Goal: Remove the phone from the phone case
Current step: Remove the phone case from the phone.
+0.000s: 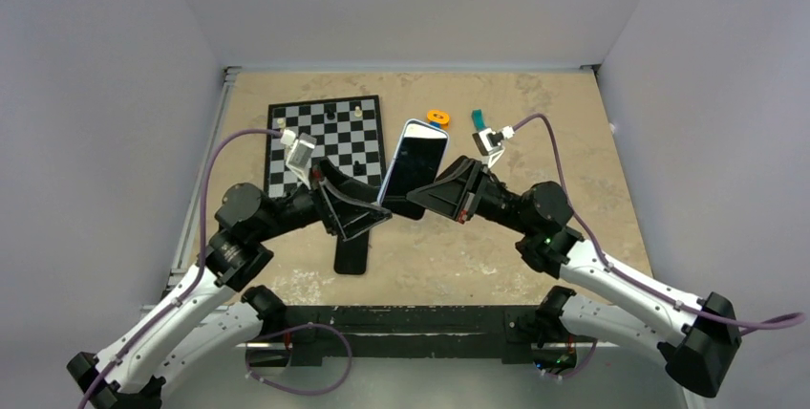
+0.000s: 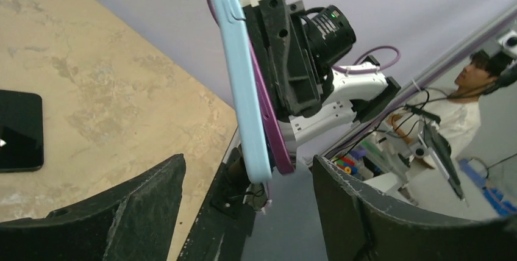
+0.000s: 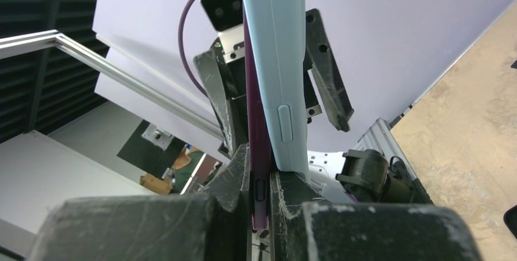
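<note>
Phone (image 1: 416,162), held aloft at the centre of the top view above the bench (image 1: 535,122), is pinched by its purple edge in the closed right gripper (image 3: 261,182). The pale-blue phone case (image 2: 244,90) appears partly peeled off. The left gripper (image 2: 247,166) is spread wide around the case, gripping nothing. With only 1 narrow pinch, the phone could slip or pivot and be dropped if the case is tugged hard.
</note>
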{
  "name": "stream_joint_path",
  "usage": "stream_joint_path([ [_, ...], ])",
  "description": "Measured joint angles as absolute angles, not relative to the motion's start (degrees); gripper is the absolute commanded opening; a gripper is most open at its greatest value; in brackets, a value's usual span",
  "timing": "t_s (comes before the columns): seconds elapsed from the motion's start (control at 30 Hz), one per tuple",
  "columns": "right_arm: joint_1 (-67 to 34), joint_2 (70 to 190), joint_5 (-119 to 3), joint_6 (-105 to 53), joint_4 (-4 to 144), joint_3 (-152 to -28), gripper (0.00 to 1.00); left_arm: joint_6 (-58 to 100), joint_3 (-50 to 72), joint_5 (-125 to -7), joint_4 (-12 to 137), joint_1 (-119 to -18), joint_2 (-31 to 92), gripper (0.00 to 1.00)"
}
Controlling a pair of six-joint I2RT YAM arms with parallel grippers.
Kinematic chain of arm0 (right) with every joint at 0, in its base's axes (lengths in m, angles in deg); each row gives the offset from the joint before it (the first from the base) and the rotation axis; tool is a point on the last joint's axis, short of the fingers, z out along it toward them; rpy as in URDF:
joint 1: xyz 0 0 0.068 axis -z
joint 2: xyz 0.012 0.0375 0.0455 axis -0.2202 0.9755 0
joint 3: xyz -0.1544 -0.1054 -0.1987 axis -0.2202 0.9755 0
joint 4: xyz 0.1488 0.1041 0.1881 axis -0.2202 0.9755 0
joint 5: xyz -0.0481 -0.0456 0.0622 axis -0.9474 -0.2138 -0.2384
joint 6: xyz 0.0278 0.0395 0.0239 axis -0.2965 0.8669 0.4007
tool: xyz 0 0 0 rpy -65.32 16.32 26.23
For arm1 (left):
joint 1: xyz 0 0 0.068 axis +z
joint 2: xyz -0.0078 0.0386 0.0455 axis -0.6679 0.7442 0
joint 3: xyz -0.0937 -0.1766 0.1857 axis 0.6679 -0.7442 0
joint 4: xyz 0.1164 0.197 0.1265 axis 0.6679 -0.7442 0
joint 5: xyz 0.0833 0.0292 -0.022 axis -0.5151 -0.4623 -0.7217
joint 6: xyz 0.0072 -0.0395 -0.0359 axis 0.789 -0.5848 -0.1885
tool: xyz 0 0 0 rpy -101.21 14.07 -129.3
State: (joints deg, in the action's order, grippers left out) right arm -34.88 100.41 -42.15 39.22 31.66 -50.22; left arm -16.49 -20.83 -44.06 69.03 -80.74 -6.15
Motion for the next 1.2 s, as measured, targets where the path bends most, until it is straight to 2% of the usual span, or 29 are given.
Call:
stream_joint_path([
  [0.13,-34.83,99.32,-42.13,40.19,31.18,-49.96,0.00,-11.64,-20.94,-41.31,68.03,-80.74,-9.10,0.66],
  [0.33,-34.83,99.17,-42.13,41.72,29.67,-48.93,0.00,-9.50,-21.27,-38.60,68.42,-80.74,-7.90,0.65],
  [0.43,-34.83,99.21,-42.08,42.22,28.89,-48.60,0.00,-9.47,-21.53,-38.45,68.46,-80.74,-6.91,0.57],
  [0.53,-34.83,99.43,-42.04,42.72,27.88,-48.49,0.00,-9.47,-21.53,-39.30,68.16,-80.74,-6.15,0.52],
  [0.67,-34.66,99.87,-42.13,42.98,27.09,-48.49,0.00,-9.54,-21.53,-41.13,68.18,-80.74,-6.06,0.51],
  [0.87,-34.39,100.72,-42.30,43.05,26.44,-48.49,0.00,-10.39,-21.51,-42.05,68.51,-80.74,-5.21,0.65],
  [0.97,-34.42,101.02,-42.37,43.29,25.80,-48.47,0.00,-10.96,-21.51,-41.70,69.03,-80.74,-4.66,0.67],
  [1.07,-34.42,101.40,-42.34,43.57,25.13,-48.34,0.00,-10.98,-21.51,-41.94,68.68,-80.74,-4.73,0.64],
  [1.13,-34.42,101.77,-42.37,43.77,24.67,-48.34,0.00,-11.00,-21.51,-42.80,68.29,-80.74,-5.21,0.56],
  [1.2,-34.42,101.99,-42.63,43.97,24.51,-48.34,0.00,-11.46,-21.53,-43.93,67.98,-80.87,-5.60,0.53],
])
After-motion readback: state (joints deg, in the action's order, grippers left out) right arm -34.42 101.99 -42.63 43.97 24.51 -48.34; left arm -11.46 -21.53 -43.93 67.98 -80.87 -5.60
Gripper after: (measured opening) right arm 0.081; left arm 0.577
